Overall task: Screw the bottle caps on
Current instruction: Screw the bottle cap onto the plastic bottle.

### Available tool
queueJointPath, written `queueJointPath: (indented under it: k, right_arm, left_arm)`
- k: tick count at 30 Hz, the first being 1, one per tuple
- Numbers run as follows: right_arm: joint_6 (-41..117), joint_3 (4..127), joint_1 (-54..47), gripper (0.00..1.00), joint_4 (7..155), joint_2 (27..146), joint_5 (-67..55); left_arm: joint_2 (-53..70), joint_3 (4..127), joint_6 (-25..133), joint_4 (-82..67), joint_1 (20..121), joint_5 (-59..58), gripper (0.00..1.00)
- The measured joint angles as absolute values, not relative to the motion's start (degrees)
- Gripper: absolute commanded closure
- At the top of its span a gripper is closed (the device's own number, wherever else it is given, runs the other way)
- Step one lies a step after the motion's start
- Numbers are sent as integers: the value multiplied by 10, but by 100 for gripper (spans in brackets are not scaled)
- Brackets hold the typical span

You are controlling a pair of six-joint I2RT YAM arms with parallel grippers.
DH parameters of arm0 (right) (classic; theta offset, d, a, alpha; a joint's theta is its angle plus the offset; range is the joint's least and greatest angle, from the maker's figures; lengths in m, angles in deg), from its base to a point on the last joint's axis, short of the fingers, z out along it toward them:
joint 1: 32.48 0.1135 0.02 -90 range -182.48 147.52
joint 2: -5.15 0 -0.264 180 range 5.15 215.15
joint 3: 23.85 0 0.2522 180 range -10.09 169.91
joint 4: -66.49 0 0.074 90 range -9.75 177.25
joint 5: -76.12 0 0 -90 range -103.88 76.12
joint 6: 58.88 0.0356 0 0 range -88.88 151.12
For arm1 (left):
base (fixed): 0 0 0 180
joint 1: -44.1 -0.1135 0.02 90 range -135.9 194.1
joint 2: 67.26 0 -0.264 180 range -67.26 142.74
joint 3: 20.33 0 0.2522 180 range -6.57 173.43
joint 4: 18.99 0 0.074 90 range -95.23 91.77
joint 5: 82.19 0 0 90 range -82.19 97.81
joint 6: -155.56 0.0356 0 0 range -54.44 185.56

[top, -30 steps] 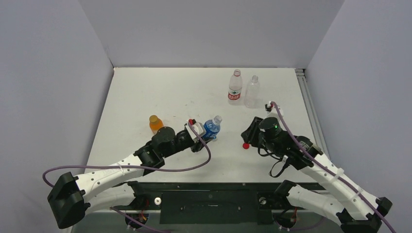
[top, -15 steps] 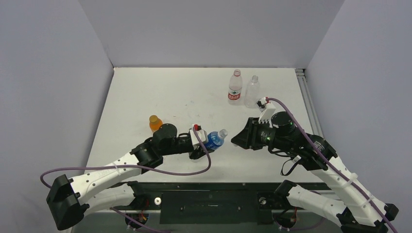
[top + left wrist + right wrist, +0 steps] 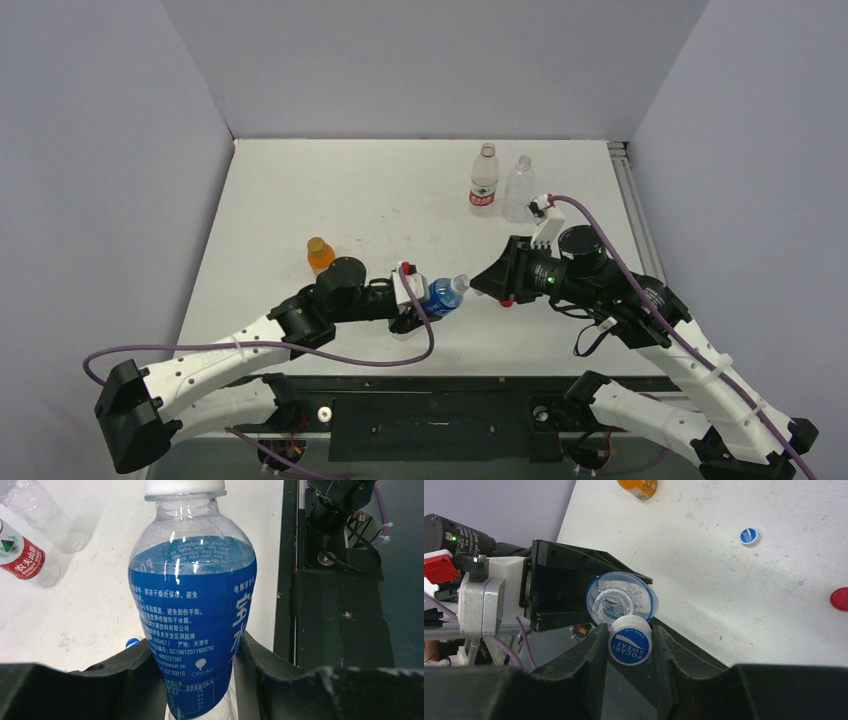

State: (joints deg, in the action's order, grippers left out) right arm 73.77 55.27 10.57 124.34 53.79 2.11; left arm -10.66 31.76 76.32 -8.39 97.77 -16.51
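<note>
Your left gripper (image 3: 200,680) is clenched on the lower body of the blue bottle (image 3: 192,605), one finger on each side of the label. A second ago that bottle stood close to upright in the gripper. Now it is tilted, its neck pointing right toward the other arm.

Your right gripper (image 3: 630,639) is clamped on a blue-and-white cap (image 3: 630,646), printed top facing the wrist camera. A second ago this gripper was lower over the table (image 3: 330,190). Since then it has lifted and moved left, and over the last half second the gap to the bottle has closed.

In the right wrist view the held cap sits against the rim of the bottle mouth, off to one side. The mouth is open and the cap is not seated.

- The red cap lies on the table, and a spare blue cap (image 3: 749,536) lies apart from it.
- The orange bottle (image 3: 320,255), red-label bottle (image 3: 484,180) and clear bottle (image 3: 518,188) have not moved.
</note>
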Motion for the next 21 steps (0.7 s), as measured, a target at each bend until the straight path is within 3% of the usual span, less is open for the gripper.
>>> queueJointPath:
  k: [21]
  right_arm:
    - [741, 553, 106, 100, 1222, 564, 66]
  left_arm:
    - [-85, 332, 769, -77, 988, -182, 100]
